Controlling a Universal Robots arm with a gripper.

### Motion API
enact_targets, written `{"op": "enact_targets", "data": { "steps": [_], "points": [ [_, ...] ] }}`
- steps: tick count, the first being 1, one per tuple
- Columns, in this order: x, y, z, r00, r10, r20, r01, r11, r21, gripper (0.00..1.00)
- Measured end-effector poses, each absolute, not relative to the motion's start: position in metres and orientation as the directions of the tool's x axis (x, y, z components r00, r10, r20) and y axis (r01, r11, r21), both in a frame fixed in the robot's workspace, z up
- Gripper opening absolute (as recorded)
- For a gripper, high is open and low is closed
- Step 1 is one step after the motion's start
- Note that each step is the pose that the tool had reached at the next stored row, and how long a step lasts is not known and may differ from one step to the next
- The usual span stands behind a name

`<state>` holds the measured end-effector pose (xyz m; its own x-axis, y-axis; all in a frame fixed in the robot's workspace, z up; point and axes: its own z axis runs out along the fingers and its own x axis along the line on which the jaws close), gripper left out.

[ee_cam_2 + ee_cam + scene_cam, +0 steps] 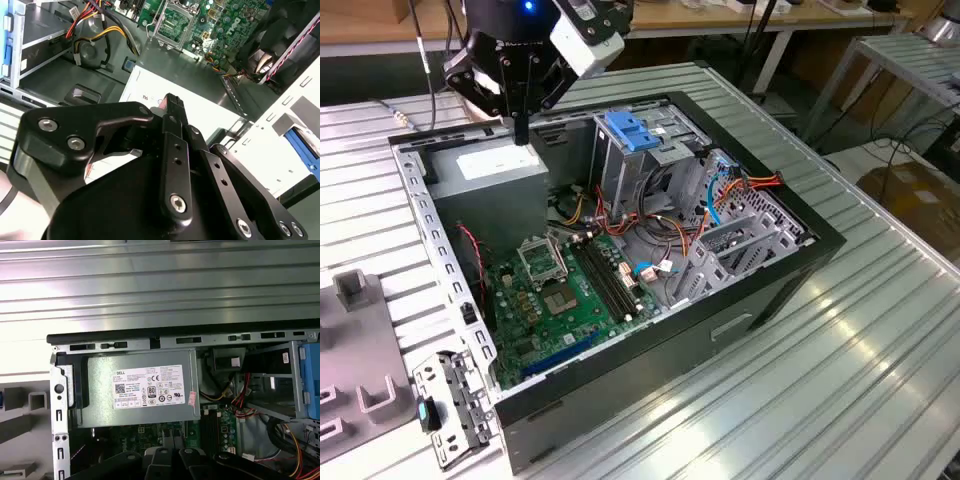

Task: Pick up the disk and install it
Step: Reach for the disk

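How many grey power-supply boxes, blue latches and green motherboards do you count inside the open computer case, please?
grey power-supply box: 1
blue latch: 1
green motherboard: 1
Total: 3

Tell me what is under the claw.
Under the claw sits the grey power-supply box with its white sticker, in a corner of the open computer case. The claw covers part of the sticker in the second wrist view, and whatever lies beneath the box is hidden.

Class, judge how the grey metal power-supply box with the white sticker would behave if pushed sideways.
Probably rigid: the grey metal power-supply box has flat sheet walls. Unlikely to slide: it sits against the perforated grey case frame.
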<state>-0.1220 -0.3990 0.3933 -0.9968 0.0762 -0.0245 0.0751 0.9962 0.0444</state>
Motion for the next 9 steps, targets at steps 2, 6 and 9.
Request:
{"op": "enact_targets", "data": {
  "steps": [2, 6, 9],
  "points": [
    [-0.1260, -0.3989, 0.3933, -0.997, 0.076, -0.024, 0.075, 0.996, 0.044, 0.11],
    [-0.1275, -0.3989, 0.3933, -0.997, 0.076, -0.024, 0.075, 0.996, 0.044, 0.11],
    [-0.1286, -0.3989, 0.3933, -0.997, 0.076, -0.024, 0.075, 0.996, 0.044, 0.11]
  ]
}}
